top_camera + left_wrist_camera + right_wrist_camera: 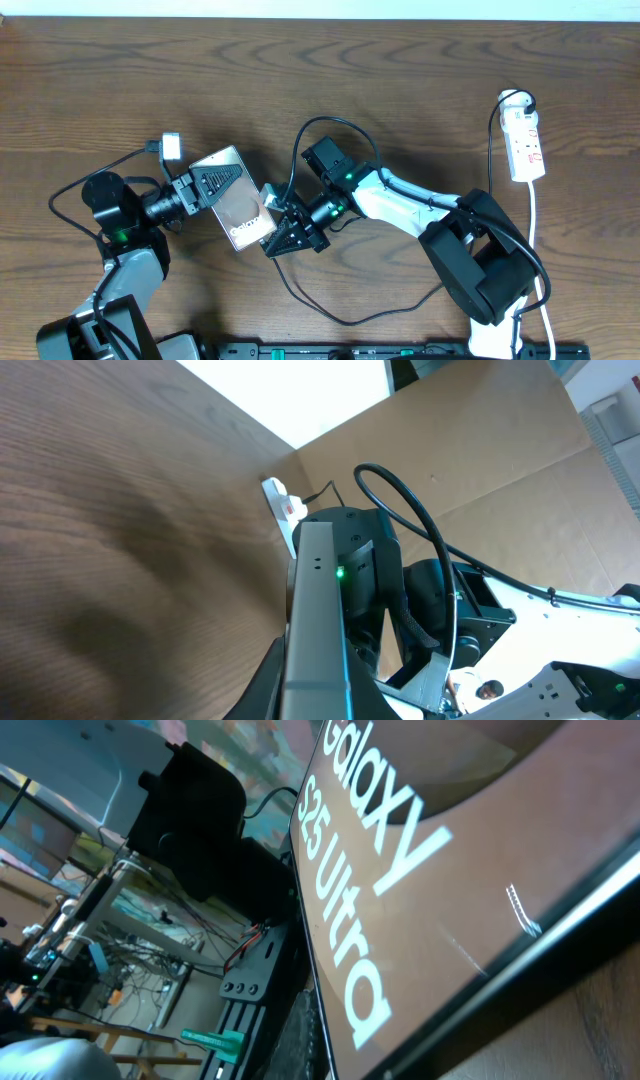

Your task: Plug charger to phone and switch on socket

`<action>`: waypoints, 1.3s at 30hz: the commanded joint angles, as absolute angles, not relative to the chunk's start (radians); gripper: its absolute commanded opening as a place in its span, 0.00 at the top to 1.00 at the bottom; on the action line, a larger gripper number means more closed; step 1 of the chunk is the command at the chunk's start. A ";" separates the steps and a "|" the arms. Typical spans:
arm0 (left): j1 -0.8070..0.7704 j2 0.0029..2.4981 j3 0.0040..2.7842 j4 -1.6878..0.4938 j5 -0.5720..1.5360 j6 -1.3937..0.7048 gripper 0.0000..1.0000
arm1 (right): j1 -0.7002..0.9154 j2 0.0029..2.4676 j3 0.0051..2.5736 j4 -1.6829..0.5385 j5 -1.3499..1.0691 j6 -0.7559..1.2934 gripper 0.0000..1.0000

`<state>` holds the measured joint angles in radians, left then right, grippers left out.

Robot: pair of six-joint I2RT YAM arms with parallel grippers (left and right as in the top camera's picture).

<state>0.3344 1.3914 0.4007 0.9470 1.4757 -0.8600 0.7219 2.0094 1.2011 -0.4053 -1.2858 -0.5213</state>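
The phone (236,205), a glossy grey slab with white lettering, lies tilted left of centre. My left gripper (203,186) is shut on its upper end. The left wrist view shows the phone edge-on (316,600) between my jaws (316,705). My right gripper (280,233) is at the phone's lower right corner. The charger's thin black cable (340,320) runs out from under it. Its plug tip is hidden. "Galaxy S25 Ultra" lettering on the phone (430,870) fills the right wrist view. The white socket (526,145) lies at the far right, apart from both grippers.
The socket's white cord (537,240) runs down the right edge, and a black plug (524,100) sits at its top. The socket also shows far off in the left wrist view (285,503). The right arm (400,205) spans the middle. A black rail (400,350) lines the front edge.
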 commanded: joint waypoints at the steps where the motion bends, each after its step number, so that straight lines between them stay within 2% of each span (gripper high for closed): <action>1: 0.319 1.385 0.410 0.953 1.518 -0.850 0.92 | 0.727 2.016 1.215 -0.392 -1.327 -0.509 0.99; 39: 0.319 1.385 0.410 0.953 1.514 -0.789 0.93 | 0.725 2.016 1.215 -0.340 -1.341 -0.442 0.99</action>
